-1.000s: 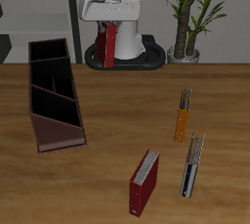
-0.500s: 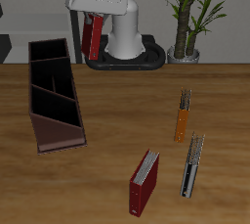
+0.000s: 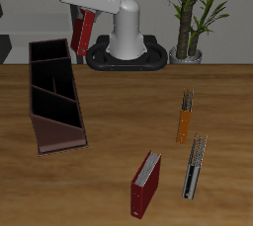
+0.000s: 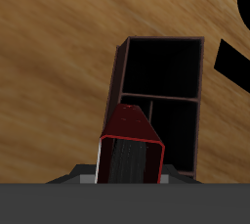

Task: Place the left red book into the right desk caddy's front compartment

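Observation:
My gripper (image 3: 87,11) is shut on the slim bright-red book (image 3: 84,31), which hangs below it, high above the table's back. The book hangs just to the right of the far end of the long dark maroon caddy (image 3: 51,92), whose sloped low end faces the table's front edge. In the wrist view the red book (image 4: 131,148) fills the foreground and the caddy's (image 4: 159,99) open sections lie beyond it. The fingertips show on either side of the book.
A thick dark-red book (image 3: 145,184) with white page edges lies near the table's front edge. A slim orange book (image 3: 185,115) and a dark slim book (image 3: 195,166) lie beside it. A potted plant (image 3: 190,23) and the robot base (image 3: 126,50) stand at the back.
The gripper has carried the red book from in front of the robot base sideways and upward toward the caddy. Nothing on the table has moved.

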